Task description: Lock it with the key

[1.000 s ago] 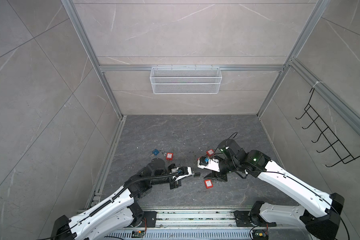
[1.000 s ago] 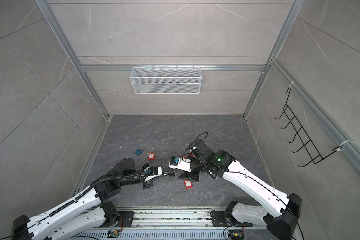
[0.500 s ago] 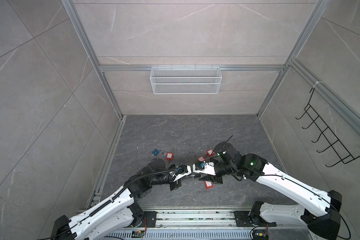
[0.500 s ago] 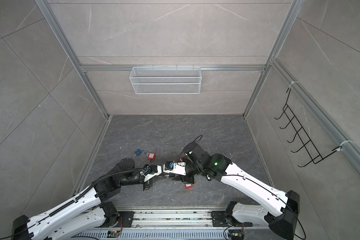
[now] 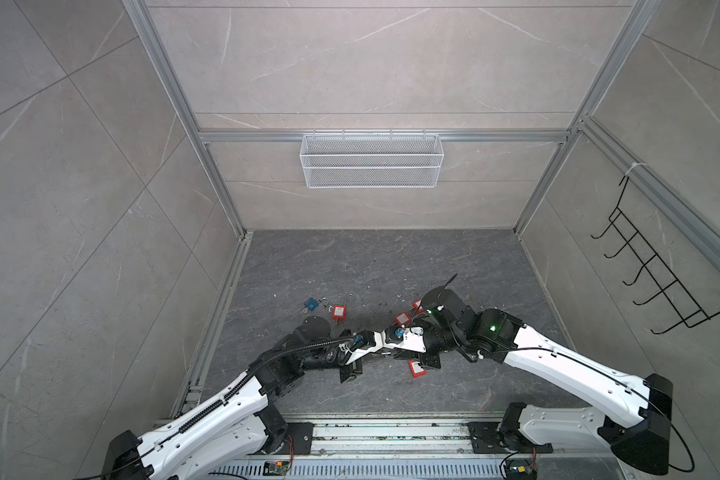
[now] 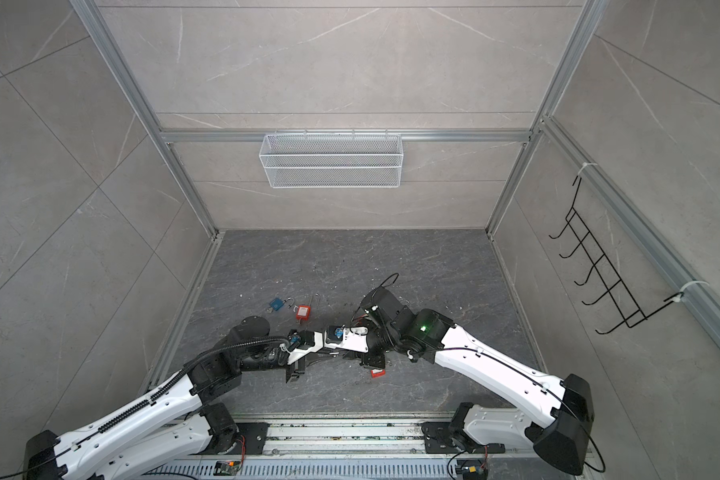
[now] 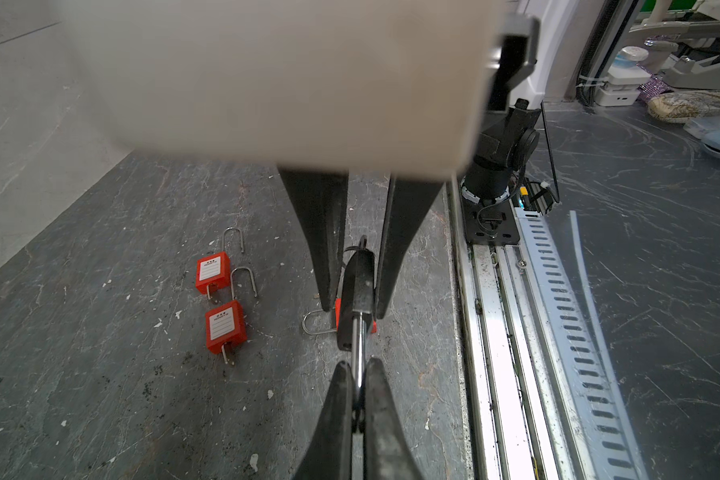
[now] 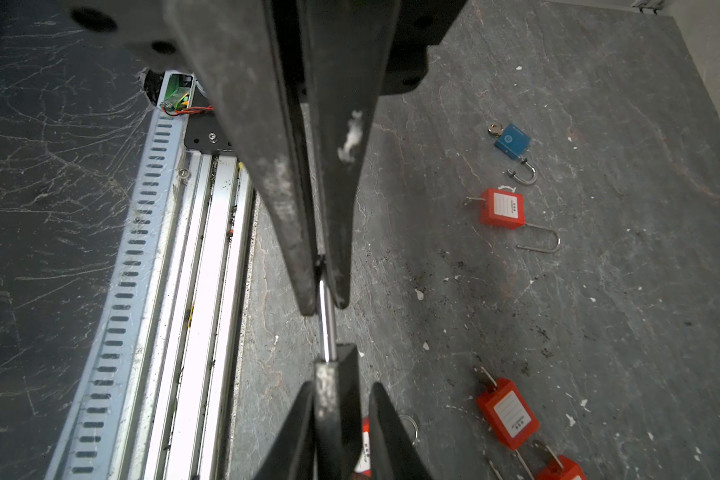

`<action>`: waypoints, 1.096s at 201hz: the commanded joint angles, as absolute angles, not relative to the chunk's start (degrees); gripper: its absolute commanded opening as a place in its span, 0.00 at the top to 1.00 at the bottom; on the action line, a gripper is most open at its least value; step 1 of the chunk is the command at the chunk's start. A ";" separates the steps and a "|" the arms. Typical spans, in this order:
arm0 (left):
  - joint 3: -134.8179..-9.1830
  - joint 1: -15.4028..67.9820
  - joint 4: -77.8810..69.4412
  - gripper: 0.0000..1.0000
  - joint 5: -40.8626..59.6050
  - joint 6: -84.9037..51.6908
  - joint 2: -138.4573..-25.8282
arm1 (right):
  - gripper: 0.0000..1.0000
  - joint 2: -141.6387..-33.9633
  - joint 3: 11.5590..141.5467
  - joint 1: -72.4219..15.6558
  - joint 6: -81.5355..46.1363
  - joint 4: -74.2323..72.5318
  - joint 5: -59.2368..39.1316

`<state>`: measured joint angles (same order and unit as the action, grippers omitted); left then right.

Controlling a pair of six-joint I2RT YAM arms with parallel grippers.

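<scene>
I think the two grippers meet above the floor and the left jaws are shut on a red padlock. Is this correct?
Not fully. The left gripper has its jaws shut on the metal shackle of the black padlock, not on a red padlock; the red padlocks lie on the floor. The left wrist view shows it. It does meet the right gripper above the floor.
</scene>
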<state>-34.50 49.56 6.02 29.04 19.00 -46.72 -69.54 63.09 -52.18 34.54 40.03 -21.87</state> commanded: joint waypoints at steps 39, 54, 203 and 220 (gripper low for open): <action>-37.79 49.47 5.67 0.98 28.85 17.83 -46.78 | 0.89 -68.52 62.23 -52.50 34.63 40.04 -23.25; -37.66 49.48 7.50 0.77 27.53 18.74 -45.98 | 0.89 -68.12 62.39 -52.48 34.15 39.99 -23.72; -35.33 49.48 6.74 0.97 30.16 20.01 -46.14 | 0.97 -68.64 64.64 -52.50 32.69 39.66 -27.60; -35.33 49.46 5.89 1.00 31.47 20.10 -46.14 | 0.98 -68.73 64.94 -52.49 32.78 39.89 -28.92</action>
<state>-34.92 49.45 8.99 28.80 19.68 -46.11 -68.97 62.85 -52.36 33.82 40.66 -24.93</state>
